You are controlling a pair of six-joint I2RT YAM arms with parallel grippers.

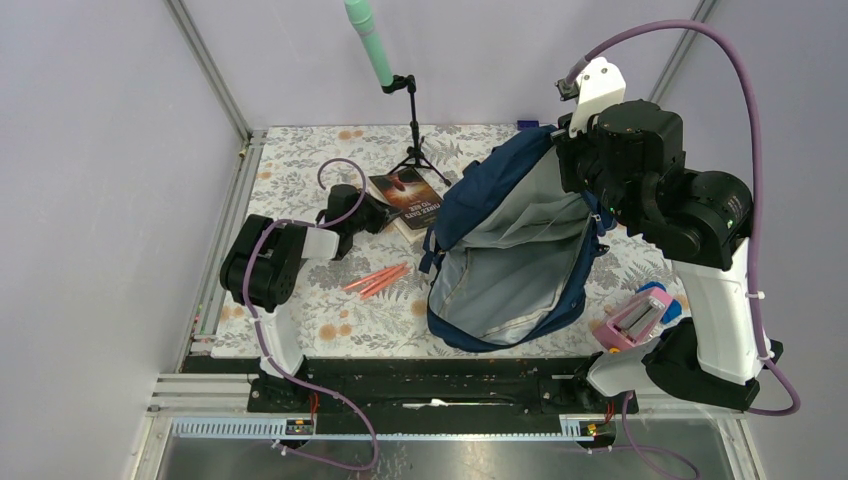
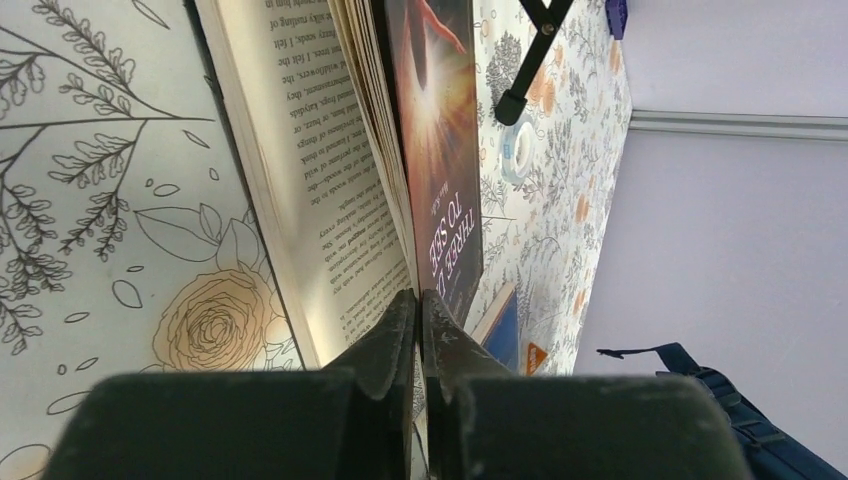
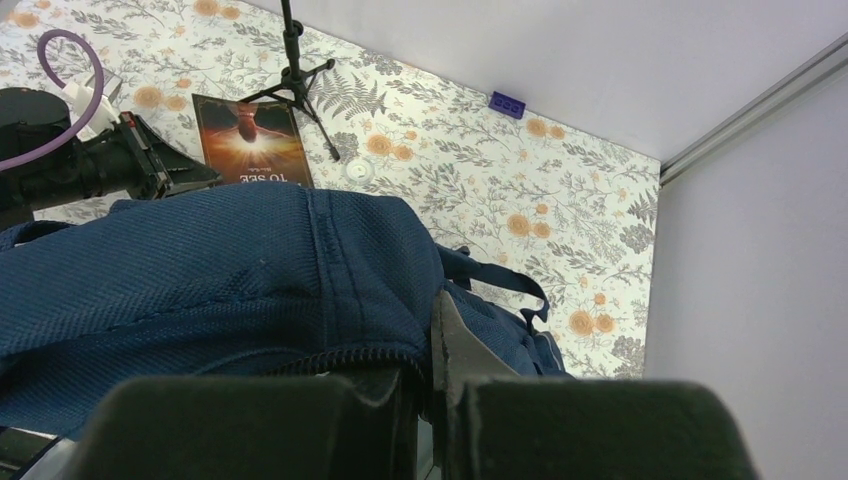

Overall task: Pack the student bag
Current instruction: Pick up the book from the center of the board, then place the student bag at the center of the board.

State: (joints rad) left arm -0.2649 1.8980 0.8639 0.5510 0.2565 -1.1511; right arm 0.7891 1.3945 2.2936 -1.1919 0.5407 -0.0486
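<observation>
Navy student bag (image 1: 490, 185) (grey inside), floral table (image 1: 300, 165)

bright, even light; soft shadows; wrist views blurred up close.

Right in front of my left fingers: "THREE" and "TO SEE", pink letters on the dark, orange-glowing paperback book (image 2: 440, 150); page print partly readable.
</observation>
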